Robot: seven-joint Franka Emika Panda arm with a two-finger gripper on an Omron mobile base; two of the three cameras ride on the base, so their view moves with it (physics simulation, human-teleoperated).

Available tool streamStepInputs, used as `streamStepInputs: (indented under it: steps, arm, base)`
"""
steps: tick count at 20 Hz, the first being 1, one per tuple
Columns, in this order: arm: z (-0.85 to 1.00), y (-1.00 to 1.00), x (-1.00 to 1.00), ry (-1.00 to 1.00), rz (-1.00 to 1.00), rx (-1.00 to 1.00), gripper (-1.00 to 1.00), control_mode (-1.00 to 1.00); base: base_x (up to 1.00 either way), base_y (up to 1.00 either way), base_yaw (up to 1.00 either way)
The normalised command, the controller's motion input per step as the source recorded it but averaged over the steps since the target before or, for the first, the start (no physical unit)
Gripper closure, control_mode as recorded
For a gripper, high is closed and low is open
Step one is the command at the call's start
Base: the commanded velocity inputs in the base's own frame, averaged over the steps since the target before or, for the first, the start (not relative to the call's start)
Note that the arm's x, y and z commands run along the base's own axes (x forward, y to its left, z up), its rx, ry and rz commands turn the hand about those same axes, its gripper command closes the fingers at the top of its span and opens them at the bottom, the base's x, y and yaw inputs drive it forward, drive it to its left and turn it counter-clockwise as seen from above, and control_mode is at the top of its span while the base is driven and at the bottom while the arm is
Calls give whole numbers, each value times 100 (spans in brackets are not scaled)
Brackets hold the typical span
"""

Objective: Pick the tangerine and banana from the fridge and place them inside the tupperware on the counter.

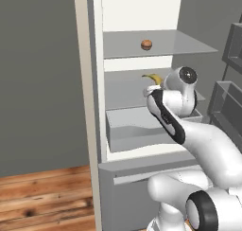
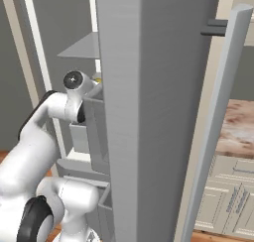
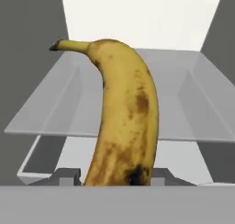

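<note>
Gripper (image 3: pixel 117 175) sits right at the banana (image 3: pixel 124 126), one dark fingertip (image 3: pixel 66 175) on each side of its lower end; fingers look narrow and close against the fruit, and they hold it. Banana is yellow with brown spots, its stem tip pointing up and left in the hand view, over a grey shelf (image 3: pixel 193 103) of the fridge (image 1: pixel 97 83). From the left base view its curved end peeks out just above the wrist, held clear of the middle shelf. Arm (image 1: pixel 203 145) rises from the lower right, bends at the elbow and reaches forward into the open fridge, hand level with that shelf. Tangerine (image 1: pixel 146 44) rests alone on the shelf above, well apart from the gripper. Grey drawer (image 1: pixel 132 130) lies below the hand. Pinkish tabletop (image 2: pixel 238 127) shows past the fridge door (image 2: pixel 149 112) in the right base view.
</note>
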Motion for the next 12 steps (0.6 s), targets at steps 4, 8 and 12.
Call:
streamStepInputs:
  steps: [4,8,12]
  arm:
    - [44,0,-93,22,0,0,100,-100]
    - [22,0,-100,9,-6,0,100,-100]
    - [29,0,-100,14,-7,0,100,-100]
  base:
    - [0,0,0]
    - [0,0,0]
    - [0,0,0]
